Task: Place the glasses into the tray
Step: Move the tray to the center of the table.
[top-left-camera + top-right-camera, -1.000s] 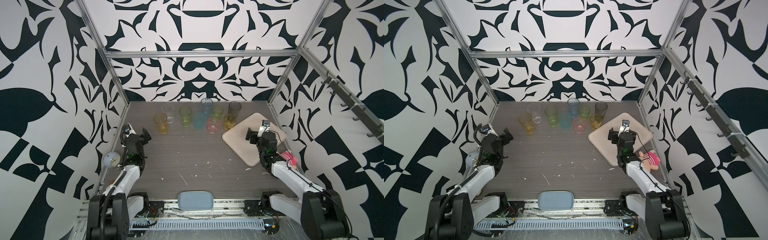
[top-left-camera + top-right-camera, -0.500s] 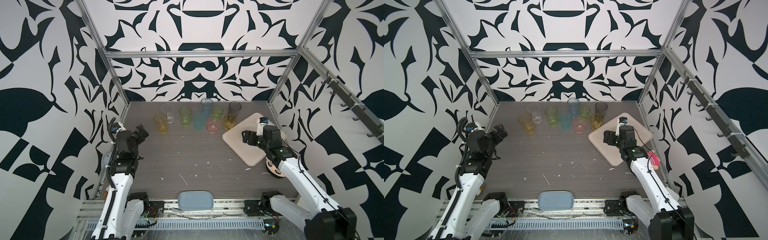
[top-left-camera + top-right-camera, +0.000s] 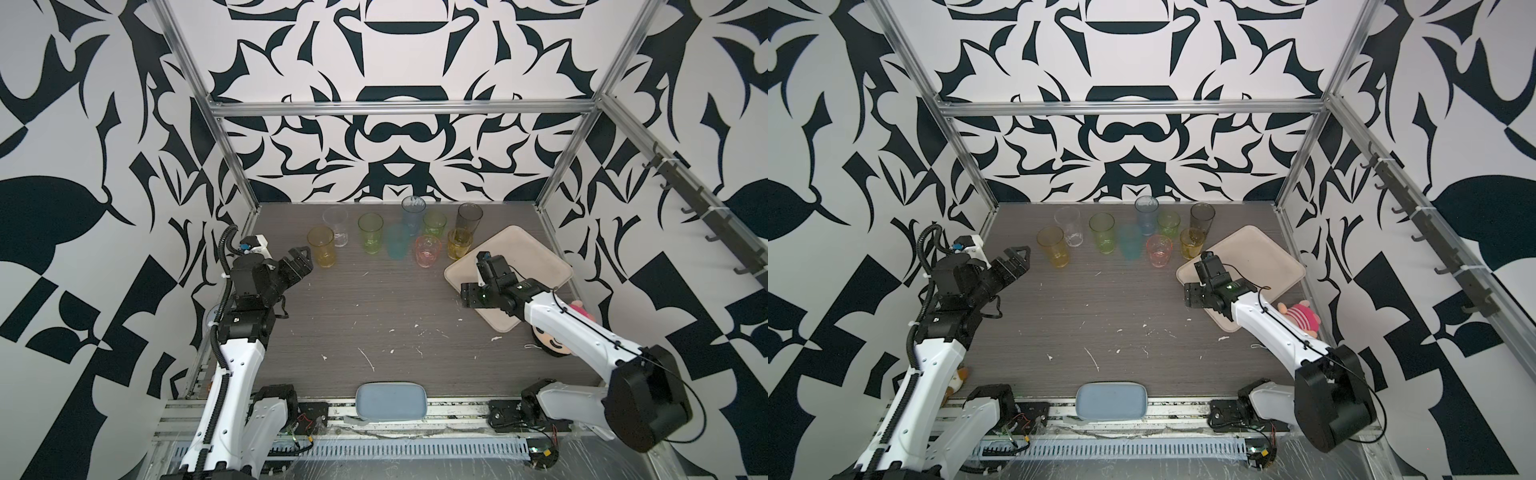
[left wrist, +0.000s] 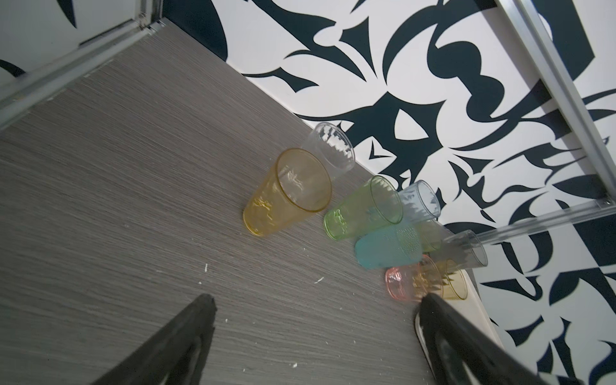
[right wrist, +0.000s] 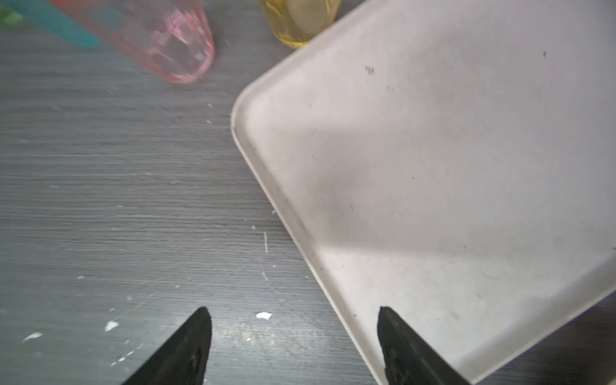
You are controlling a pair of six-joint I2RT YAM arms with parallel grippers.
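A pad [image 3: 390, 400] lies at the table's [image 3: 374, 316] front edge. Further in, the left gripper [image 3: 300, 261] hangs above the table on the left. Its jaws are wide apart and hold nothing. The wrist view shows both fingers [image 4: 196, 320] spread over bare wood.

On the right, the right gripper [image 5: 293, 311] hovers over the tray's [image 3: 536, 257] near-left rim. Its jaws are apart and hold nothing, with one finger above the table and one above the tray. A doll [image 3: 1302, 316] lies by that arm, just beside the tray's near corner.

The tray sits askew at the right wall. All nine glasses stand upright on the table near the back wall, left of the tray. The front row is amber [image 3: 321, 248], nearest the left gripper, then green [image 3: 370, 233], teal [image 3: 397, 242], pink [image 3: 427, 251] and yellow [image 3: 459, 244], which is just beside the tray's rim. Behind them stand clear [image 3: 336, 226], blue [image 3: 413, 216], short green [image 3: 434, 222] and grey [image 3: 469, 219].
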